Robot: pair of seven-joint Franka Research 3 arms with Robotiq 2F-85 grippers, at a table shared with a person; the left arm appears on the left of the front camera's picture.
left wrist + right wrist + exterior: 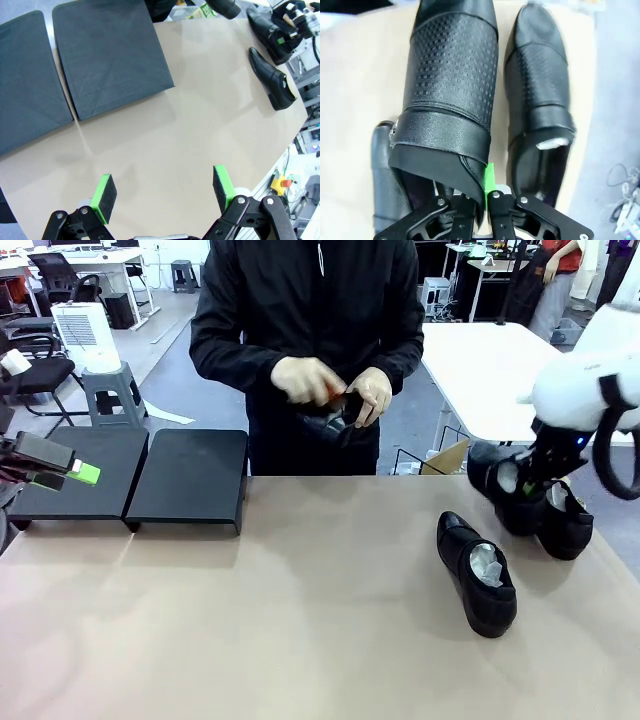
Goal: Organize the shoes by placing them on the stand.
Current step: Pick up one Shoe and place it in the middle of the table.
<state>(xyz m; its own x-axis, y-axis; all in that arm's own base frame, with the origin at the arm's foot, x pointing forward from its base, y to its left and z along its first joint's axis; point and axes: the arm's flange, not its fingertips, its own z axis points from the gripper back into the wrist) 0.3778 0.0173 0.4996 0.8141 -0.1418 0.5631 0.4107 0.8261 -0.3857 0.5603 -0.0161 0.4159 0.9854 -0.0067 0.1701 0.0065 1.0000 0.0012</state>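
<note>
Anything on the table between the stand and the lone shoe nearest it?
No. The front view shows bare table from the stand to that shoe; the left wrist view agrees.

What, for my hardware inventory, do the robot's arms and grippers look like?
The right arm is white and rounded, with a black cable looping beside it. The left gripper has black jointed links tipped with green rectangular pads; the right gripper shows the same black and green.
</note>
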